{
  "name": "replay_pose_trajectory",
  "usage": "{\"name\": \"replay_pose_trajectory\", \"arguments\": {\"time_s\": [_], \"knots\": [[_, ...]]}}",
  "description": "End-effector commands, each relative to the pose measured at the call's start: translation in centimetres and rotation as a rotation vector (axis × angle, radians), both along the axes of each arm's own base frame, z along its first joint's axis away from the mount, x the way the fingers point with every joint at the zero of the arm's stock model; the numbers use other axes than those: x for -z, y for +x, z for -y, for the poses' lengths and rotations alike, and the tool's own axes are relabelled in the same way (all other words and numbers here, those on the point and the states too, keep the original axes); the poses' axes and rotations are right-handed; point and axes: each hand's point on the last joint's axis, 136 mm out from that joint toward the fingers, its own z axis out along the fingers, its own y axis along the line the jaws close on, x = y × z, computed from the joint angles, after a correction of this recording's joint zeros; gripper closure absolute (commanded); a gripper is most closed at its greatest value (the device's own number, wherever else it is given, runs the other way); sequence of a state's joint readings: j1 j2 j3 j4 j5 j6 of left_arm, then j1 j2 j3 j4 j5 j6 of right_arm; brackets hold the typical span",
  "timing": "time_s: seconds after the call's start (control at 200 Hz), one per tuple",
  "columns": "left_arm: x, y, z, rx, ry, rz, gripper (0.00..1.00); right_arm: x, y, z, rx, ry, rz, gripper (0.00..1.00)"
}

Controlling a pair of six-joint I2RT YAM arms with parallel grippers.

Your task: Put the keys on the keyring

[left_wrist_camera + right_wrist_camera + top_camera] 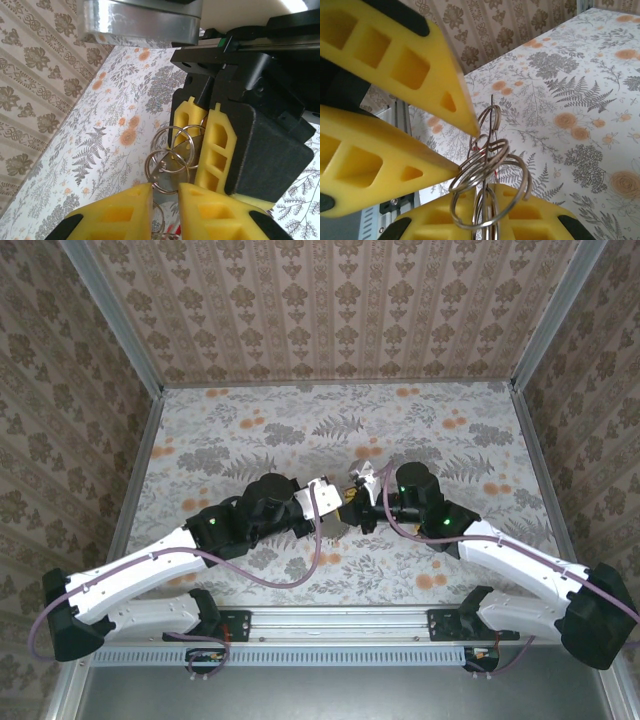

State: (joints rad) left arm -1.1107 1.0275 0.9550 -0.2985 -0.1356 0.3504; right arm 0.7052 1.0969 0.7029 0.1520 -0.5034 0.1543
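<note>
Left wrist, left gripper (165, 192): narrow, tips parted beside the keyring (167, 162).
Keyring: linked silver rings with a red speck (479, 145) among them, hung in the air between both grippers; long axis runs from the left tips up toward the right gripper (492, 202).
Right gripper: narrow, rings gripped between its tips.
Table (100, 150): floral, behind; grippers meet over its middle.

Overhead, plus wrist close-ups sharing keyring (169, 167) (487, 172)
</note>
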Motion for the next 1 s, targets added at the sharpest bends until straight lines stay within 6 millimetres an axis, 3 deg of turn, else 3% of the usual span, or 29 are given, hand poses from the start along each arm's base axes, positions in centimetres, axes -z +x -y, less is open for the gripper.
{"name": "replay_pose_trajectory", "arguments": {"time_s": [0.0,0.225,0.445,0.67,0.995], "knots": [[-0.4,-0.4,-0.1,0.034,-0.004,0.021,0.77,-2.8,-0.6,-0.3,-0.043,0.047,0.065,1.0],[0.1,-2.1,-0.4,0.088,0.033,0.002,0.64,-3.1,-0.6,-0.3,-0.038,0.046,0.07,1.0],[0.4,-1.8,-1.0,0.054,0.057,0.029,0.73,-3.1,-0.7,-0.5,-0.051,0.053,0.065,1.0],[0.1,-1.2,-0.2,0.057,0.06,0.034,0.73,-3.2,-1.1,-0.4,-0.057,0.052,0.072,1.0],[-1.9,-1.1,-0.1,0.061,-0.06,-0.083,0.76,-2.9,-1.3,0.4,0.005,0.018,0.215,1.0]]}}
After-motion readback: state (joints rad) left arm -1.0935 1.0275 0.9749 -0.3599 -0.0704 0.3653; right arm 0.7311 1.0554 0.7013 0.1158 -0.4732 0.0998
